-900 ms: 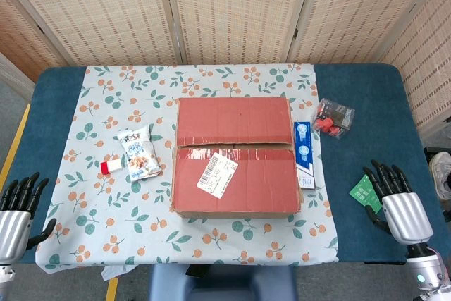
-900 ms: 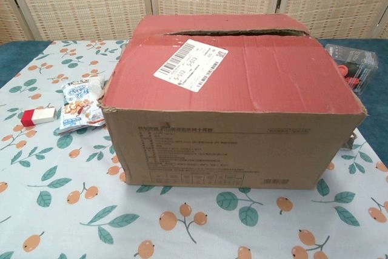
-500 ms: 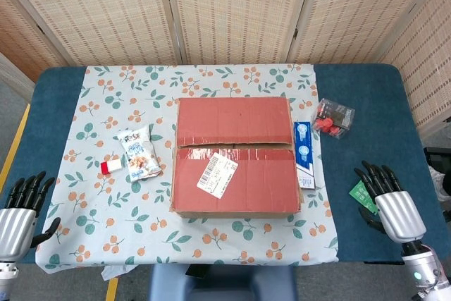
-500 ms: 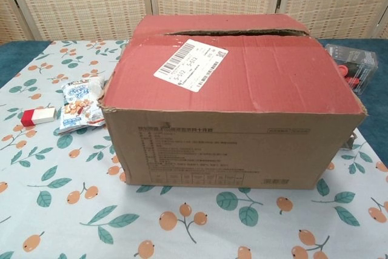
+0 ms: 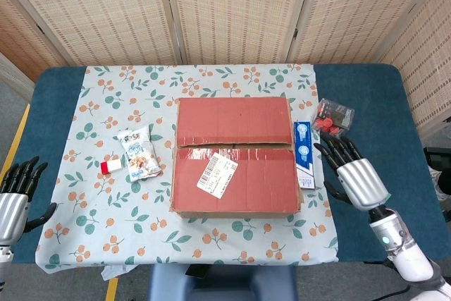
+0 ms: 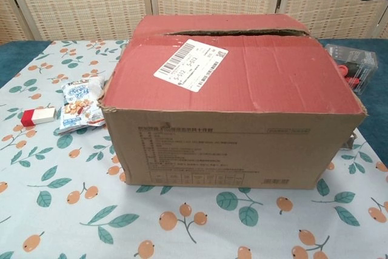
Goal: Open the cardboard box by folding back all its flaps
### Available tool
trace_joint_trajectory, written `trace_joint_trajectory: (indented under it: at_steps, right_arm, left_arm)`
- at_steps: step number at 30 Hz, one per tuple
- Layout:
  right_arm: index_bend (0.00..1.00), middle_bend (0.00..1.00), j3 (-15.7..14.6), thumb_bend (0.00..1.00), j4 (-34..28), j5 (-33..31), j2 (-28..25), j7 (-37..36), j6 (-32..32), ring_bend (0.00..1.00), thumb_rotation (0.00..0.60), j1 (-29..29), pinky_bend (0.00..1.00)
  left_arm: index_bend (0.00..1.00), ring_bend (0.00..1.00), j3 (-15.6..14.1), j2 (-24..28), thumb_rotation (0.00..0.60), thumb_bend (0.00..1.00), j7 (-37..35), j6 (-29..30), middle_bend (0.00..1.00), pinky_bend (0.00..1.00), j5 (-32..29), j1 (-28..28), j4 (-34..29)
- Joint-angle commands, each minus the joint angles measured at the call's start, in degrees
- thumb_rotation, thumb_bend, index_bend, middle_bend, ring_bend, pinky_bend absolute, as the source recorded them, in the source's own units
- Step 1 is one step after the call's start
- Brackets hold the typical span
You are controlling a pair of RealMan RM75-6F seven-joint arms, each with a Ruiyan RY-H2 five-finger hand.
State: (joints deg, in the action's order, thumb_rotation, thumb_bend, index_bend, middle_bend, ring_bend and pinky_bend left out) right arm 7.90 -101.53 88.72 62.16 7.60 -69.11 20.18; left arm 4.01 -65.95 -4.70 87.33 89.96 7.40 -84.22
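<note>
While the cardboard box [image 5: 236, 157] sits with flaps closed, the right hand [image 5: 354, 177] hovers spread just right of it; the left hand [image 5: 14, 199] hangs spread, well apart.

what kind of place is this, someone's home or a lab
Probably a staged lab or test room: a table under a fruit-print cloth, woven folding screens closing off the background, and a taped cardboard box set out among small props.

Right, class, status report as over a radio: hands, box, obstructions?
Left hand open, right hand open, both off the box. Red-topped brown cardboard box flaps closed. Blue-white carton lies alongside its right side.
</note>
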Motion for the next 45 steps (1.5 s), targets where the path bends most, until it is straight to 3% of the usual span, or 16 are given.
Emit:
trace_joint_trajectory:
  at_steps: [1,14,34,45]
  right_arm:
    - [0.0,0.0,2.59,0.43,-0.49,-3.4,1.89,4.84,3.14,0.0,0.6,3.51,0.0]
    - [0.0,0.0,8.12,0.43,3.82,-13.13,9.75,9.56,10.3,0.0,0.6,13.4,0.0]
    - [0.0,0.0,10.59,0.43,16.87,-19.18,20.64,11.91,11.96,0.0,0.6,22.82,0.0]
    - [0.0,0.0,13.78,0.43,15.87,-22.55,19.14,13.56,10.48,0.0,0.6,25.35,0.0]
  left_arm:
    - [0.0,0.0,0.35,0.53,0.6,0.36,-2.64,-1.24,0.0,0.01,-1.15,0.58,0.73]
    - [0.0,0.0,0.54,1.62,0.6,0.36,-9.21,-4.42,0.0,0.01,-3.41,1.66,2.53]
    - [0.0,0.0,0.31,2.85,0.6,0.36,-18.85,-5.77,0.0,0.0,-3.06,2.7,6.12]
    - [0.0,0.0,1.0,2.82,0.6,0.36,-23.45,-5.24,0.0,0.0,-4.3,2.42,8.31]
